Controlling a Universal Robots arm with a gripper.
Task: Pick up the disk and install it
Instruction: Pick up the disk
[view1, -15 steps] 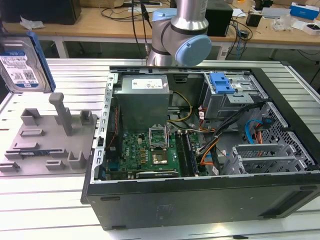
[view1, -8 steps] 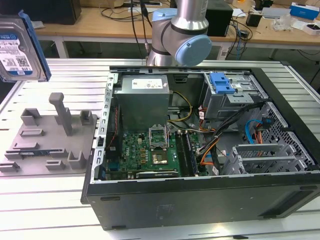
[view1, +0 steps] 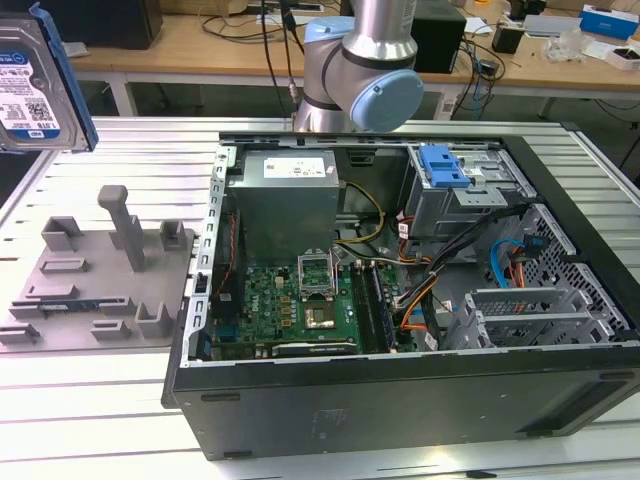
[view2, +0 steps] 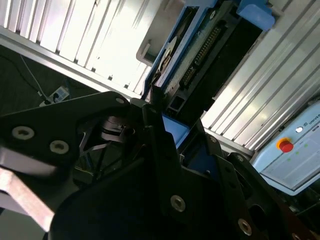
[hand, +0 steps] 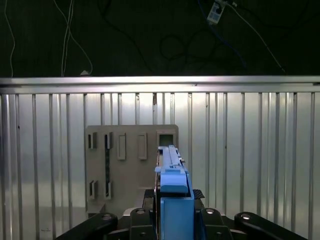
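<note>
one disk (view1: 40, 80) aloft, clamped, well apart from the open computer case (view1: 400, 400).
exterior view: disk hangs upright, high at the exterior view's left, over toward the grey fixture plate (view1: 95, 275); blue bay latch (view1: 443, 165) sits inside the case. this view gives the disk's place against the case. second wrist view: gripper (view2: 162, 120) fingers clenched on the disk's blue carrier, connector edge showing; this one gives the grip. first wrist view: disk edge-on, lined over the fixture plate. judgement: carry phase; best done with the clamp square, disk untilted, case wall cleared with margin.
</note>
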